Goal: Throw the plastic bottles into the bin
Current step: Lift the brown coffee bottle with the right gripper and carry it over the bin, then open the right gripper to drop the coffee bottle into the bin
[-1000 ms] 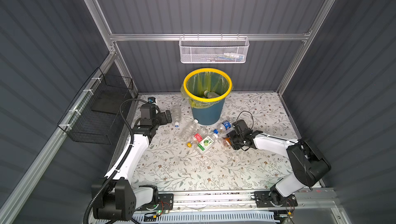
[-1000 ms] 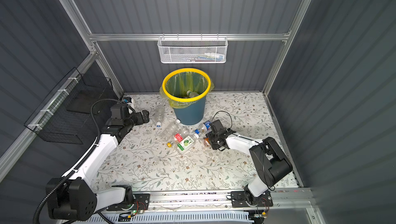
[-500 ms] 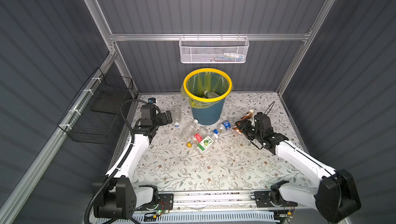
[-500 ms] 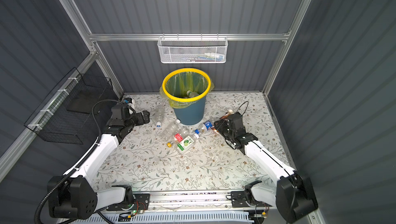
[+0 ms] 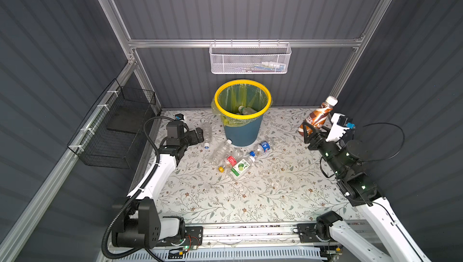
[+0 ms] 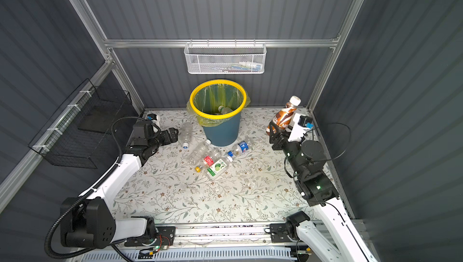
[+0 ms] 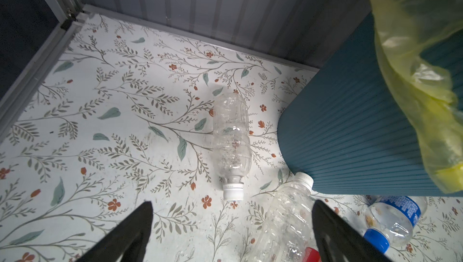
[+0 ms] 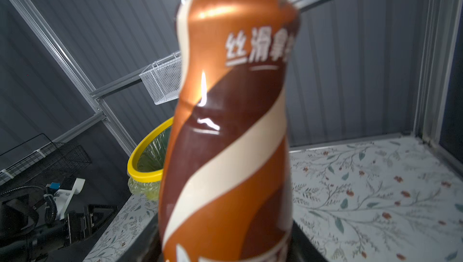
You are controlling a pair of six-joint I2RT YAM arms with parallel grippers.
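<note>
A: right gripper (image 5: pixel 312 131) state?
B: Clenched on the brown bottle (image 5: pixel 317 117): glossy swirl label, white cap up, tilted, raised well right of the bin (image 5: pixel 241 133). Pads are blurred in the wrist view; the grip looks low on the body.
A: left gripper (image 7: pixel 230 235)?
B: Jaws wide, empty. The ribbed clear bottle (image 7: pixel 231 138) lies just ahead on the floral table (image 5: pixel 275 185), beside the bin's fluted wall. The loose bottles (image 5: pixel 235 156) crowd the bin's foot.

The near half of the tabletop (image 5: pixel 225 198) lies bare, free passage. At far middle stands the bin (image 5: pixel 240 133); plastic bottles (image 5: pixel 240 168) crowd its near foot, and one clear bottle (image 5: pixel 207 130) lies in the gap on its left. A white mesh basket (image 5: pixel 250 60) hangs above its mouth. Open air separates the bin from the brown bottle (image 5: pixel 317 118) raised at far right.
</note>
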